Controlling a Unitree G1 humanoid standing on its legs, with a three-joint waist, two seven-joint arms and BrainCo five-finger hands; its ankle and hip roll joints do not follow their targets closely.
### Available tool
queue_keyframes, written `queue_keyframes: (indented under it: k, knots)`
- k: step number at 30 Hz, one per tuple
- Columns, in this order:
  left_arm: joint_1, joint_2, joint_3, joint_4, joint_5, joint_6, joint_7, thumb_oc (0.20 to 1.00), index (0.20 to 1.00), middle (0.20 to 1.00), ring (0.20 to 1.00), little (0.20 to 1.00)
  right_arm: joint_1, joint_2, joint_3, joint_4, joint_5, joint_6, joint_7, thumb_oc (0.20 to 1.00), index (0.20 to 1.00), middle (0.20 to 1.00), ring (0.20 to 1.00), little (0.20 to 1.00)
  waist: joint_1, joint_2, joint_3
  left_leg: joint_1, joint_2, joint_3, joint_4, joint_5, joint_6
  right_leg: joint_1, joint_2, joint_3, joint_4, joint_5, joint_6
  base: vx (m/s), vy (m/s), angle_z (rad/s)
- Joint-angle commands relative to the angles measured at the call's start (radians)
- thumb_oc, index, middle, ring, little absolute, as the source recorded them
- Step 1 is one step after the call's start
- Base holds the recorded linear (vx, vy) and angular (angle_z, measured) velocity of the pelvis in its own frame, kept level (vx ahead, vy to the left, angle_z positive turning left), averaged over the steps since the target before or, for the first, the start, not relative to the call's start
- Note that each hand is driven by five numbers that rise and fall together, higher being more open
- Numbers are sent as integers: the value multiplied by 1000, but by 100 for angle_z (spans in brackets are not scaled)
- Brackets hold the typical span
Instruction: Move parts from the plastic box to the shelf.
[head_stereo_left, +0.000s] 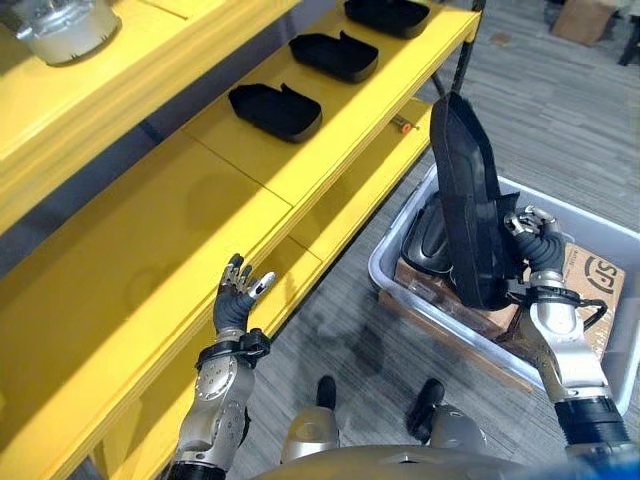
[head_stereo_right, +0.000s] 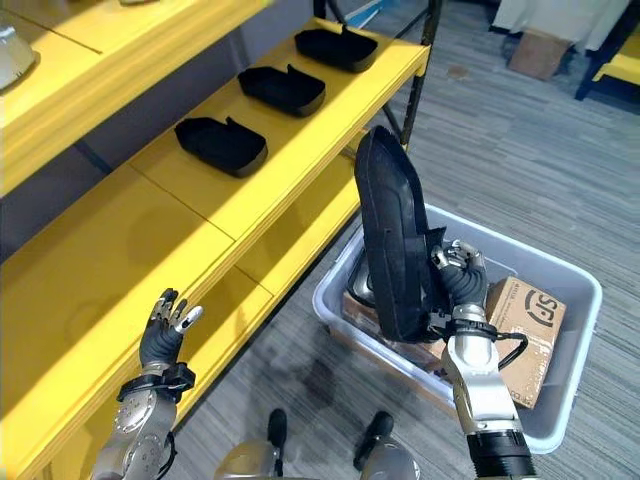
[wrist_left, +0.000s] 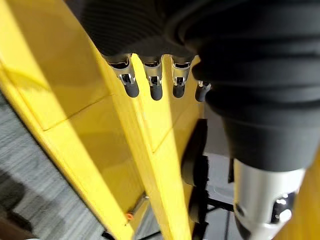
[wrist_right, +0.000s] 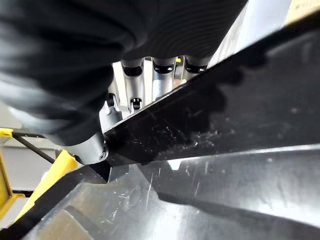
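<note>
Right hand (head_stereo_right: 458, 272) pinches a tall part (head_stereo_right: 392, 240) upright over the box (head_stereo_right: 570, 400) at 4 o'clock; it could slip sideways; left hand (head_stereo_left: 238, 296) spread empty.

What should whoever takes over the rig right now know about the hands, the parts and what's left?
Right robot hand: shut on a black part, held upright above the grey plastic box.
Left robot hand: open, idle, at the yellow shelf edge.
Done: three black parts lie in a row on the shelf.
Left: place the held part; at least one more part sits in the box beside a cardboard box.
</note>
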Motion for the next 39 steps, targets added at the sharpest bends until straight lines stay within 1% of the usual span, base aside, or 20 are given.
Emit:
queue_keyframes:
  k: [1, 2, 4, 9, 13, 14, 17, 18, 22, 26, 28, 29, 30, 31, 32, 33, 34, 35, 36, 39]
  knots:
    - [22, 47, 40, -47, 37, -37, -8, 1000, 1000, 1000, 1000, 1000, -34, 16, -12, -55, 4, -59, 12, 200, 200, 200, 200, 200, 5, -56, -59, -46, -19, -45, -33, 1, 7, 106, -87, -23, -83, 3, 124, -81, 84, -8]
    - [22, 47, 39, -48, 37, -37, -9, 1000, 1000, 1000, 1000, 1000, -34, 17, -13, -55, 3, -60, 12, 200, 200, 200, 200, 200, 5, -57, -56, -56, -26, -40, -33, 19, 14, 99, -93, -38, -86, 24, 116, -83, 124, -1]
    - [50, 35, 55, -54, 39, -36, -9, 1000, 1000, 1000, 1000, 1000, -35, 29, 1, -39, 7, -52, 28, 200, 200, 200, 200, 200, 19, -70, -67, -45, -40, -47, -33, 5, 27, 106, -96, -23, -86, 27, 121, -50, 115, 8]
    - [56, 33, 67, -57, 35, -35, -5, 1000, 1000, 1000, 1000, 1000, -52, 27, 8, -22, 7, -43, 33, 200, 200, 200, 200, 200, 45, -95, -70, -36, -49, -62, -33, -3, 38, 128, -107, -38, -79, 31, 131, 0, 55, 8]
    - [59, 31, 74, -58, 30, -32, 4, 1000, 1000, 1000, 1000, 1000, -85, 25, 32, -8, 9, -39, 39, 200, 200, 200, 200, 200, 80, -125, -73, -22, -59, -72, -26, -19, 50, 148, -112, -37, -92, 41, 142, 13, 66, 13]
    - [60, 35, 82, -66, 29, -30, 10, 1000, 1000, 1000, 1000, 1000, -117, 26, 52, 1, 17, -37, 42, 200, 200, 200, 200, 200, 110, -146, -60, -32, -70, -86, 14, -41, 62, 151, -118, -26, -98, 57, 148, -23, 114, -8]
    - [49, 43, 84, -62, 22, -31, 14, 1000, 1000, 1000, 1000, 1000, -137, 24, 55, 1, 22, -39, 42, 200, 200, 200, 200, 200, 142, -169, -39, -79, -102, -108, 86, -69, 75, 161, -142, -34, -107, 95, 161, -28, 103, 0]
    - [49, 44, 84, -62, 21, -31, 14, 1000, 1000, 1000, 1000, 1000, -137, 24, 55, 1, 22, -40, 42, 200, 200, 200, 200, 200, 140, -170, -39, -83, -104, -110, 91, -71, 76, 160, -143, -36, -108, 96, 162, -16, 87, 13]
    - [36, 67, 87, -62, 29, -32, 18, 1000, 1000, 1000, 1000, 1000, -155, 36, 53, -1, 19, -43, 34, 200, 200, 200, 200, 200, 163, -180, -23, -144, -161, -137, 148, -92, 95, 154, -184, -29, -105, 161, 180, -6, 175, 39]
    - [26, 100, 83, -56, 37, -33, 13, 1000, 1000, 1000, 1000, 1000, -154, 44, 46, -7, 15, -44, 37, 200, 200, 200, 200, 200, 152, -176, -21, -171, -184, -174, 139, -79, 117, 114, -172, 72, -78, 180, 171, 39, 144, 33]
    - [13, 123, 70, -52, 48, -29, 6, 1000, 1000, 1000, 1000, 1000, -130, 45, 36, -24, 8, -48, 43, 200, 200, 200, 200, 200, 130, -162, -20, -168, -194, -212, 125, -71, 128, 83, -146, 160, -20, 169, 156, 99, 156, 82]
    - [2, 133, 61, -45, 51, -27, 3, 1000, 1000, 1000, 1000, 1000, -113, 46, 26, -36, 5, -48, 47, 200, 200, 200, 200, 200, 107, -154, -20, -165, -199, -237, 106, -54, 132, 49, -111, 220, 12, 150, 136, 129, 197, 106]
    - [-9, 147, 47, -41, 61, -23, -11, 1000, 1000, 1000, 1000, 1000, -98, 43, 25, -41, 8, -50, 55, 200, 200, 200, 200, 200, 76, -137, -10, -150, -198, -270, 73, -32, 136, -21, -46, 267, 41, 104, 108, 125, 161, 96]
    - [-8, 150, 44, -46, 67, -22, -15, 1000, 1000, 1000, 1000, 1000, -96, 43, 26, -41, 12, -51, 58, 200, 200, 200, 200, 200, 67, -132, -5, -140, -198, -278, 59, -27, 135, -41, -36, 271, 28, 98, 104, 122, 97, 63]
    - [-15, 151, 38, -50, 67, -25, -17, 1000, 1000, 1000, 1000, 1000, -103, 42, 32, -39, 14, -51, 56, 200, 200, 200, 200, 200, 54, -124, 8, -125, -192, -290, 41, -20, 132, -74, -23, 290, 1, 97, 104, 123, 20, 65]
    - [-22, 151, 35, -52, 66, -28, -13, 1000, 1000, 1000, 1000, 1000, -119, 37, 41, -31, 18, -49, 53, 200, 200, 200, 200, 200, 29, -120, 28, -106, -196, -312, 38, -21, 133, -136, 9, 355, -37, 99, 111, 84, 3, 60]
    - [-23, 150, 36, -51, 66, -28, -13, 1000, 1000, 1000, 1000, 1000, -121, 37, 42, -29, 18, -50, 53, 200, 200, 200, 200, 200, 31, -119, 28, -105, -195, -310, 37, -22, 133, -137, 11, 357, -38, 99, 111, 141, -27, 60]
    - [-30, 144, 31, -52, 67, -34, -8, 1000, 1000, 1000, 1000, 1000, -147, 32, 56, -18, 20, -49, 46, 200, 200, 200, 200, 200, 21, -126, 47, -89, -202, -329, 46, -38, 129, -172, 22, 409, -97, 121, 133, 214, -156, 33]
    - [-26, 113, 22, -49, 59, -40, -6, 1000, 1000, 1000, 1000, 1000, -134, 32, 64, -23, 33, -47, 60, 200, 200, 200, 200, 200, 20, -151, 48, -72, -221, -344, 65, -64, 118, -108, 4, 411, -151, 128, 141, 262, -220, 31]
    - [-15, 88, 24, -62, 45, -44, -2, 1000, 1000, 1000, 1000, 1000, -135, 25, 67, -24, 41, -49, 63, 200, 200, 200, 200, 200, 21, -153, 29, -59, -203, -347, 44, -63, 106, -88, 2, 386, -156, 134, 142, 130, -187, 52]
